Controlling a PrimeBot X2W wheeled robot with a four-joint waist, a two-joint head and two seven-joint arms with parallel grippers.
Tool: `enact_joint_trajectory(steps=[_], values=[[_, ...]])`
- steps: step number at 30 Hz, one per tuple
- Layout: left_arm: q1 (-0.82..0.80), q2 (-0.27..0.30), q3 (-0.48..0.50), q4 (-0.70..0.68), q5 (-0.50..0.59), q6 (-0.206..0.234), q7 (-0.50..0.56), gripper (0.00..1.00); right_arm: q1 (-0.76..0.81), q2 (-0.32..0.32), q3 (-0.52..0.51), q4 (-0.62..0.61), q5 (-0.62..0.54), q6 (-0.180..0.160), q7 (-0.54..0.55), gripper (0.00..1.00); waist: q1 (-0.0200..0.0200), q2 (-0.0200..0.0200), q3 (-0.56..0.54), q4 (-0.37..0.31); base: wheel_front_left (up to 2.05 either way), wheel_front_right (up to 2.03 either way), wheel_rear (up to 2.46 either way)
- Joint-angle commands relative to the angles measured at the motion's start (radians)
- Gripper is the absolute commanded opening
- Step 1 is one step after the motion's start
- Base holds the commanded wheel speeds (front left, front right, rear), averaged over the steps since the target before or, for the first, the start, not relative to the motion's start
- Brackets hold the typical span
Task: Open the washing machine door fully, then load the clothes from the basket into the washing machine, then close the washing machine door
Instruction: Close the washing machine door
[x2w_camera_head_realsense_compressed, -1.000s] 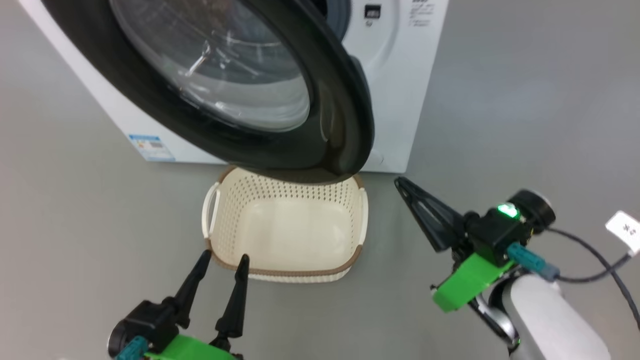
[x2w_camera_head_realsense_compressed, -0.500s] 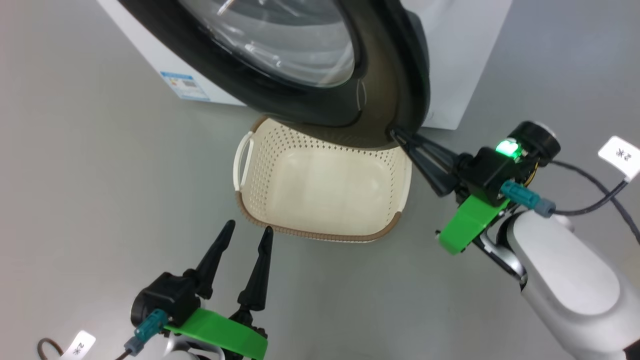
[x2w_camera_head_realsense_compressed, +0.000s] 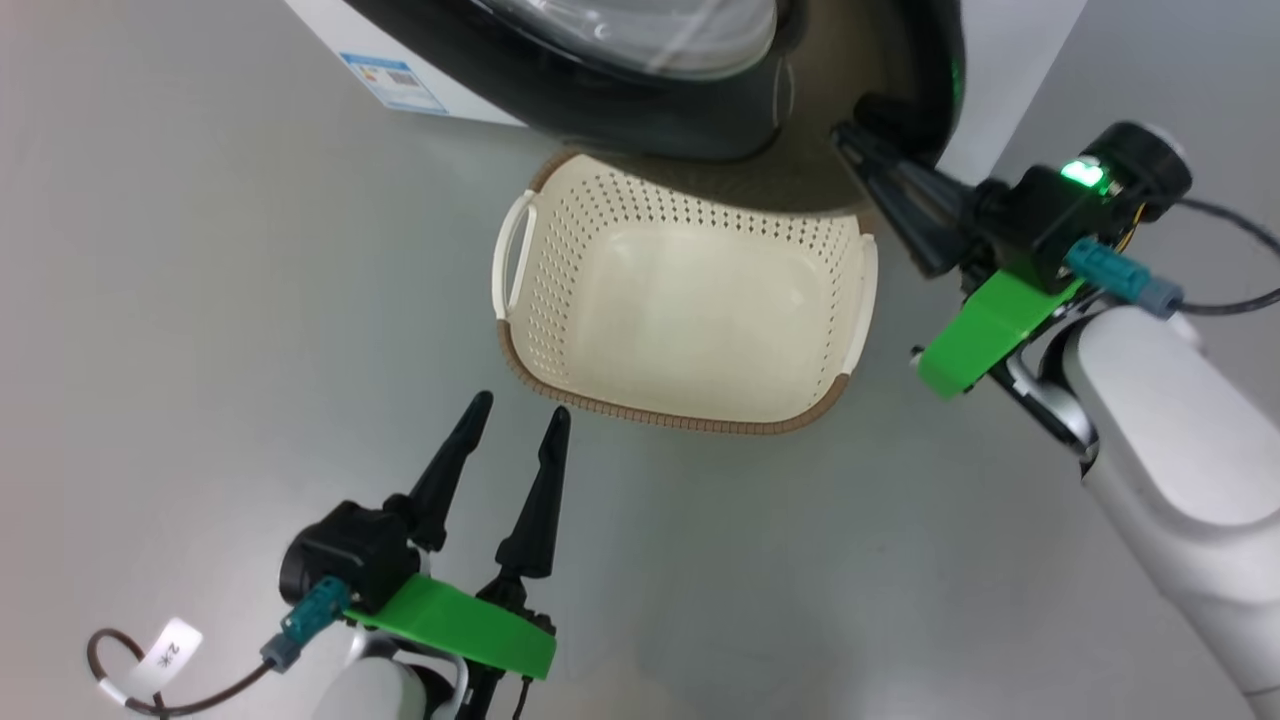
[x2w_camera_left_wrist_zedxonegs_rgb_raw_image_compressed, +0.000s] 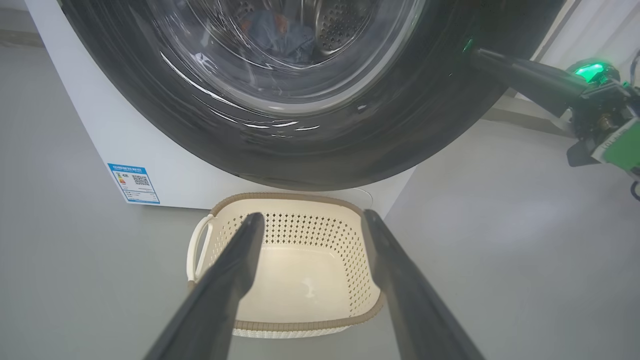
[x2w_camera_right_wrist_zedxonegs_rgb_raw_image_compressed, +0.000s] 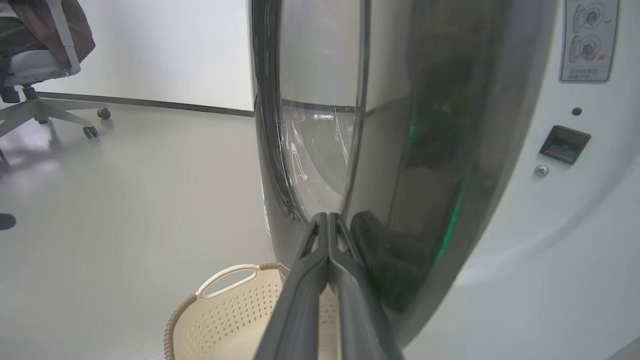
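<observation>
The washing machine door (x2w_camera_head_realsense_compressed: 650, 110) stands partly open above the basket (x2w_camera_head_realsense_compressed: 560, 300), its black rim and glass bowl also in the left wrist view (x2w_camera_left_wrist_zedxonegs_rgb_raw_image_compressed: 300, 150). Blue fabric, the clothes (x2w_camera_left_wrist_zedxonegs_rgb_raw_image_compressed: 280, 35), shows through the glass inside the drum. The cream basket (x2w_camera_left_wrist_zedxonegs_rgb_raw_image_compressed: 285, 265) is empty. My right gripper (x2w_camera_head_realsense_compressed: 848, 135) is shut, its tips (x2w_camera_right_wrist_zedxonegs_rgb_raw_image_compressed: 327, 217) against the door's glossy outer rim near its free edge. My left gripper (x2w_camera_head_realsense_compressed: 520, 405) hangs open in front of the basket's near rim, holding nothing.
The white washing machine (x2w_camera_head_realsense_compressed: 1010, 70) carries a blue label sticker (x2w_camera_left_wrist_zedxonegs_rgb_raw_image_compressed: 134, 183) low on its front, and its latch slot (x2w_camera_right_wrist_zedxonegs_rgb_raw_image_compressed: 565, 144) shows on the panel beside the door. An office chair (x2w_camera_right_wrist_zedxonegs_rgb_raw_image_compressed: 35, 75) stands far off on the grey floor.
The head camera has shifted. My right gripper, shut throughout, has moved from beside the basket to press its tips against the door's rim. The left gripper has stayed open.
</observation>
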Motion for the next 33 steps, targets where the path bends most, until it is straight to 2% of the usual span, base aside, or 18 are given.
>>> enact_joint_trajectory(steps=[1, 9, 21, 27, 33], values=[[-0.024, 0.014, 0.027, -0.025, -0.005, -0.003, -0.006, 1.0, -0.018, 0.0, -0.007, -0.013, 0.007, 0.001, -0.005, 0.0, 0.0, 0.0, 0.03, 0.007, 0.0, 0.0, 0.0], [-0.075, 0.011, 0.011, -0.032, -0.011, -0.003, -0.006, 1.0, -0.141, -0.016, -0.048, 0.024, 0.003, 0.001, -0.006, 0.0, 0.0, 0.0, 0.11, 0.009, 0.0, 0.0, 0.0], [-0.106, 0.01, -0.014, -0.05, -0.054, -0.003, -0.006, 1.0, -0.312, -0.055, -0.047, 0.068, -0.015, 0.001, 0.015, 0.0, 0.0, 0.0, 0.192, 0.035, 0.0, 0.0, 0.0], [-0.117, 0.01, -0.025, -0.052, -0.072, -0.003, -0.006, 1.0, -0.389, -0.042, -0.099, 0.097, -0.034, 0.001, 0.015, 0.0, 0.0, 0.0, 0.21, 0.046, 0.0, 0.0, 0.0], [-0.119, 0.01, -0.026, -0.05, -0.083, -0.003, -0.006, 1.0, -0.404, -0.018, -0.159, 0.114, -0.065, 0.001, 0.005, 0.0, 0.0, 0.0, 0.214, 0.05, 0.0, 0.0, 0.0]])
